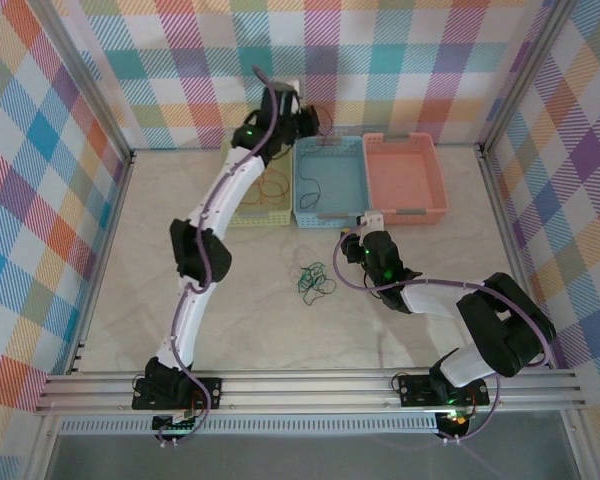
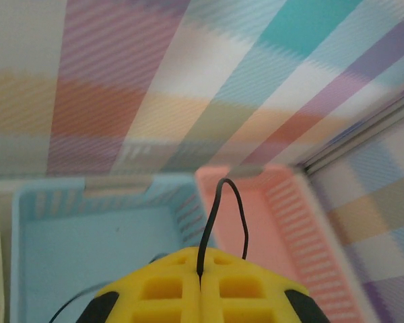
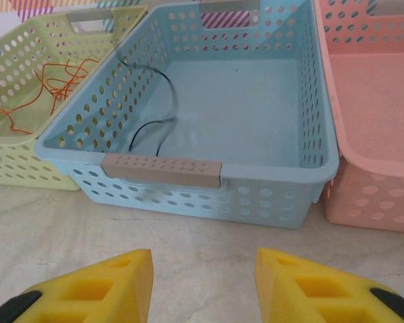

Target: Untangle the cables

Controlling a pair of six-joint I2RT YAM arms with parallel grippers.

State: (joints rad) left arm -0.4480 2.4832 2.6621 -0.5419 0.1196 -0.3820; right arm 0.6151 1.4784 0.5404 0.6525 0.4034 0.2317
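My left gripper (image 2: 200,272) is shut on a black cable (image 2: 219,195), which loops up out of the pinched yellow fingertips. In the top view this gripper (image 1: 318,128) hovers over the back of the blue basket (image 1: 330,212). The black cable (image 3: 163,101) hangs down with its lower end curling on the basket floor. An orange cable (image 3: 54,84) lies in the yellow-green basket (image 3: 27,168). A green cable (image 1: 315,280) sits bunched on the table. My right gripper (image 3: 203,269) is open with nothing between its fingers, low over the table just in front of the blue basket.
A pink basket (image 1: 405,205) stands to the right of the blue one. All three baskets line the back of the table, near the checked rear wall. Bare tabletop (image 1: 270,330) stretches between the green cable and the arm bases.
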